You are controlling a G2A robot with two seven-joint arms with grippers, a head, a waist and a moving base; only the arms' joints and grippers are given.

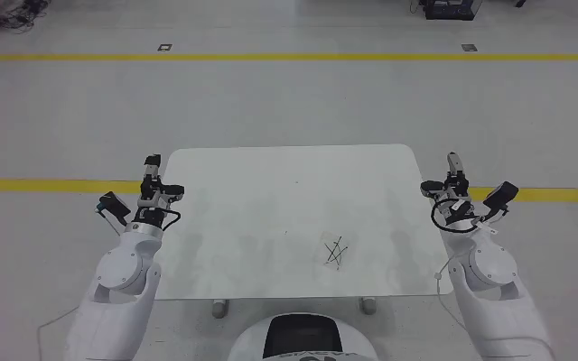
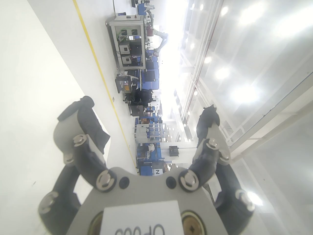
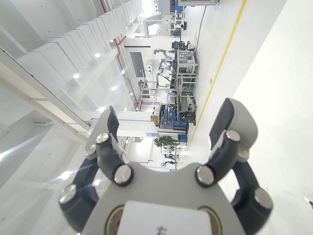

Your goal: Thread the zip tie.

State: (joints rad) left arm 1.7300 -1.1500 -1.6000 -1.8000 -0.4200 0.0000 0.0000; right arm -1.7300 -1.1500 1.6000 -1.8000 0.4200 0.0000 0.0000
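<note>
In the top view, off the left rim of the white desk and level with its far left corner, the left claw hangs over the grey floor and points toward the top of the frame. Its own wrist camera shows its two dark fingers spread wide, with the distant hall's racks seen through the gap. The desk is a slab with rounded corners that takes up the middle of the top view. A yellow line crosses the floor beyond it near the top of the frame, and a second yellow line runs out from behind it at about the level of the claws. Lower right of the desk's middle lies a small heap of zip ties: thin dark strips crossed over one another flat on the surface, though I cannot tell how many. The heap is well apart from both claws but nearer the right one. Past the desk's right rim, at the right of the frame, the right claw hangs over the floor in a mirrored pose, also pointing toward the top. In its wrist view the ribbed pads stand wide apart, with the hall showing between them.
</note>
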